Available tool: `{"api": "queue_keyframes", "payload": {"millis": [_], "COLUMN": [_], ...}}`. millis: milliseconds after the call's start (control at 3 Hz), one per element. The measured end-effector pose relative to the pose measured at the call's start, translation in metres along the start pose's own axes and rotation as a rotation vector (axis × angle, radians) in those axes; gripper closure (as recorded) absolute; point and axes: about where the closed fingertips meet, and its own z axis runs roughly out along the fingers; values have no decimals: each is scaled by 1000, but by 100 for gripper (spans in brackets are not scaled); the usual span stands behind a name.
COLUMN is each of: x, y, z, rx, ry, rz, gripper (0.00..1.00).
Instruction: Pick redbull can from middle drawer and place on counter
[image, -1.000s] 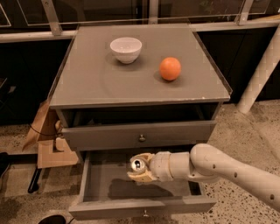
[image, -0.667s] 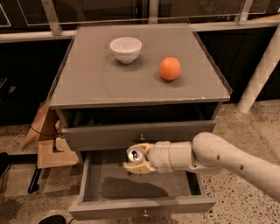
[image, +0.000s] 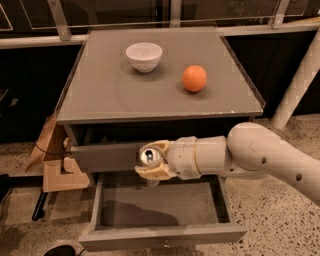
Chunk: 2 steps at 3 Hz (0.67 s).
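The redbull can shows its shiny silver top with pull tab. My gripper is shut on it and holds it in front of the upper drawer's face, above the back of the open middle drawer. The middle drawer is pulled out and its grey floor is bare. The counter, a flat matte-grey slab, lies above and behind the can. My white arm reaches in from the right.
A white bowl and an orange stand on the counter. The upper drawer is slightly out. A cardboard box sits on the floor at the left. A white pole leans at the right.
My gripper has lifted the can up and to the left, out of the middle drawer to the height of the upper drawer's face.
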Motion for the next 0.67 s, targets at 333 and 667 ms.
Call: {"api": "queue_keyframes", "payload": {"millis": [333, 667], "x": [0, -17], "y": [0, -6], "z": [0, -10], "rx": [0, 16], "ry": [0, 14], "rz": [0, 12], "gripper": [100, 100]}}
